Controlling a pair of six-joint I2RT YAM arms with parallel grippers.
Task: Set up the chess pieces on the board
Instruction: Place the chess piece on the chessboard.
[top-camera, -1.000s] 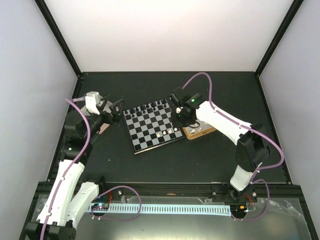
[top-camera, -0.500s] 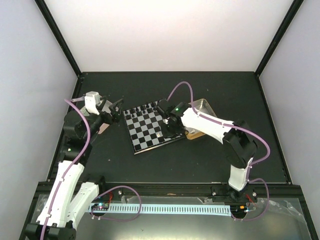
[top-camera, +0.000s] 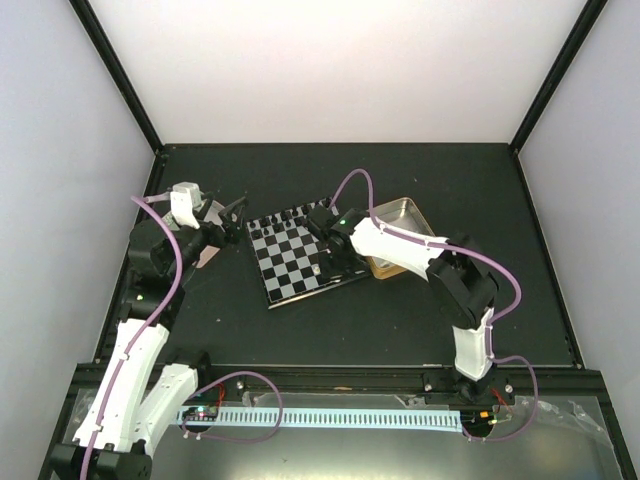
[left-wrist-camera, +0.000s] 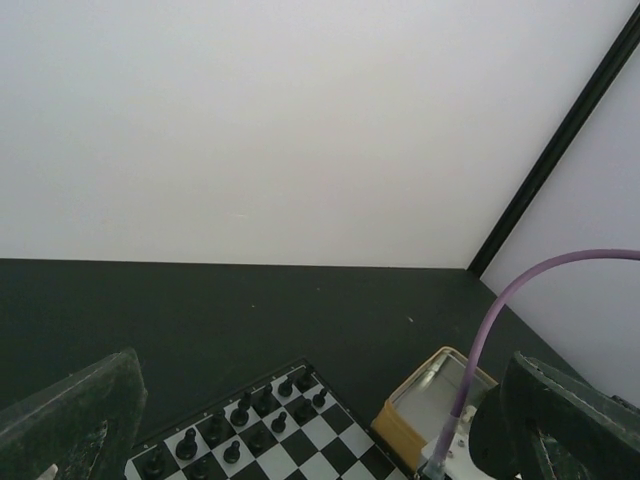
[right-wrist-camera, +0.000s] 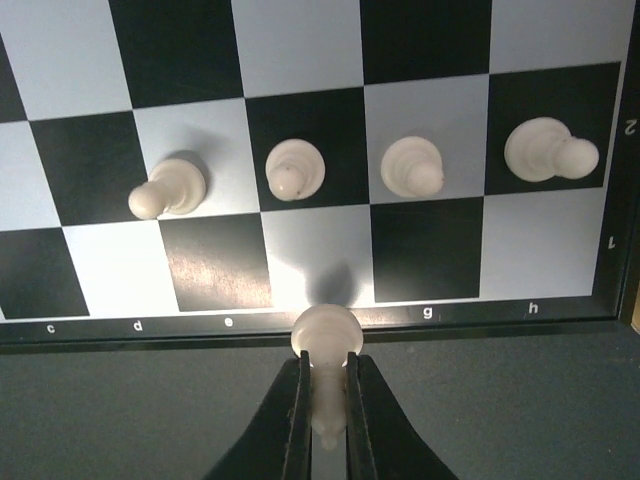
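White is the piece in play. The right claw is clamped tight on its stem, with one rounded end poking past the fingertips; whether that end is head or foot I cannot tell. It hangs over the lettered near border of the board, in line with an empty light square in the first row, where its shadow falls. That square looks like the target. The narrow pinch on the stem probably leaves the lower end free to land flat.

Four white pawns stand one row further in, each on its own square, running side by side to the board's right edge. Black pieces crowd the board's far edge, so that side looks largely set and white's back row seems the work remaining.

The board lies skewed near the middle of the table, with a gold-rimmed tin just beside its right edge, within easy reach of the right arm.

The left claw, jaws wide apart and holding nothing, hovers off the board's far left corner near the table's left edge, apparently parked clear of the work.
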